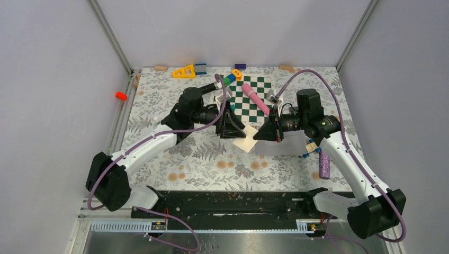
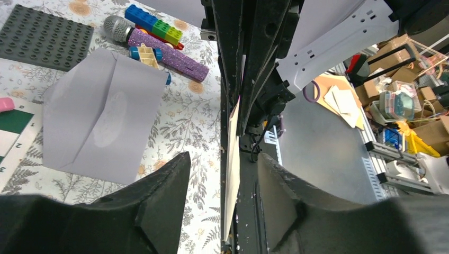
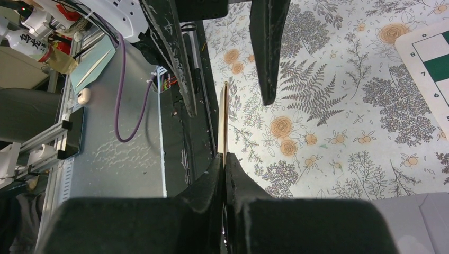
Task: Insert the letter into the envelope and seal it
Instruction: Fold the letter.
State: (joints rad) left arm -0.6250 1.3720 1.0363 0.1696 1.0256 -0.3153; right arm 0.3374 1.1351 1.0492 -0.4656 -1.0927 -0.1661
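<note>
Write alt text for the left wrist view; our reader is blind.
A cream letter hangs edge-on inside the open left gripper, pinched from beyond by the right gripper. The grey envelope lies on the floral table at left.

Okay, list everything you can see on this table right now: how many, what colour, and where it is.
Cream paper letter: one, cream, held on edge in the air.
Light grey paper envelope: one, grey, flat on the floral cloth.
Dark grey studded plate: one, dark grey, near the envelope.
Glittery purple microphone: one, purple, silver head, beside the envelope.
Plastic toy bricks: one row, blue, green, yellow, red, against the microphone.
Green-and-white chessboard: one, far middle of the cloth.
Pink cylinder: one, pink, on the chessboard.
Yellow triangular block: one, yellow, far edge.
Left gripper: one, black, open, fingers either side of the letter.
Right gripper: one, black, shut on the letter.
</note>
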